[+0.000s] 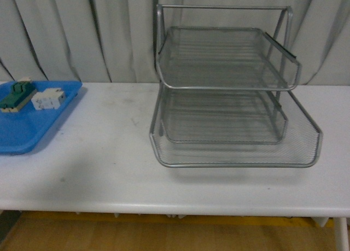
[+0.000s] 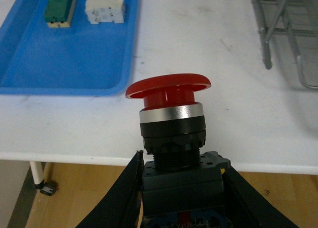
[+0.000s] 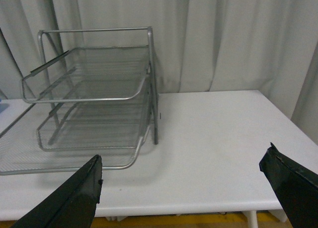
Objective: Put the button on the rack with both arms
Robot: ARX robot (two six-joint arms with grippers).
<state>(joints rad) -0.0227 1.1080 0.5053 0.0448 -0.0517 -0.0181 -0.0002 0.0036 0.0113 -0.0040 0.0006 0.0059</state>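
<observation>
The button point(image 2: 171, 133) has a red mushroom cap, a silver ring and a dark blocky body. My left gripper point(image 2: 181, 163) is shut on its body and holds it at the table's front edge, cap pointing over the table. The rack point(image 1: 229, 92), a silver three-tier wire mesh tray, stands on the white table right of centre in the front view. It also shows in the right wrist view point(image 3: 94, 104) and partly in the left wrist view point(image 2: 290, 34). My right gripper point(image 3: 184, 171) is open and empty, near the table's front edge beside the rack. Neither arm shows in the front view.
A flat blue tray point(image 1: 27, 125) lies at the table's left, holding a green-and-cream switch block point(image 1: 16, 95) and a white plastic block point(image 1: 48, 98). Both also show in the left wrist view on the blue tray point(image 2: 69, 54). Grey curtains hang behind the table point(image 1: 109, 141).
</observation>
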